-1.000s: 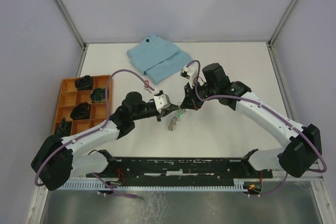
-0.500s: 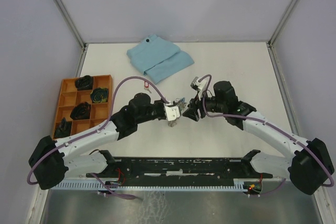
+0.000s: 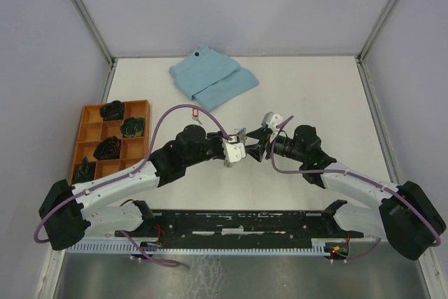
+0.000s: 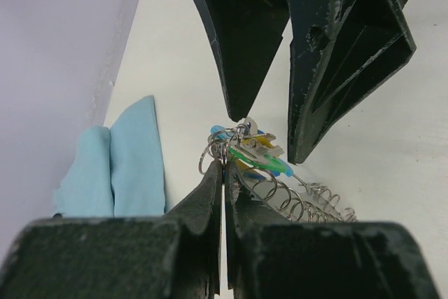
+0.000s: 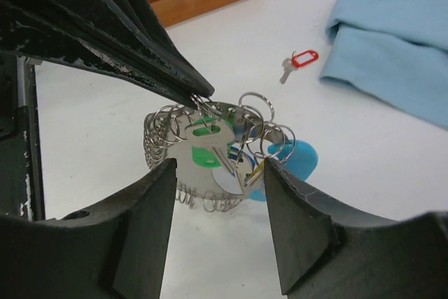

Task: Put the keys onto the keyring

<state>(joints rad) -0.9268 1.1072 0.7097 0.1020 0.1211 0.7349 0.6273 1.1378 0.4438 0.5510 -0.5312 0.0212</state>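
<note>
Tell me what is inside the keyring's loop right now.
A green-tagged key lies among the keyring rings, a blue tag beside it; any key on that tag is covered by the rings.

No lettering, brand, number or sign can be read in any view. The red tag [image 5: 305, 56] is seen too small and blurred for any writing to be made out, and none shows on the green tag.
</note>
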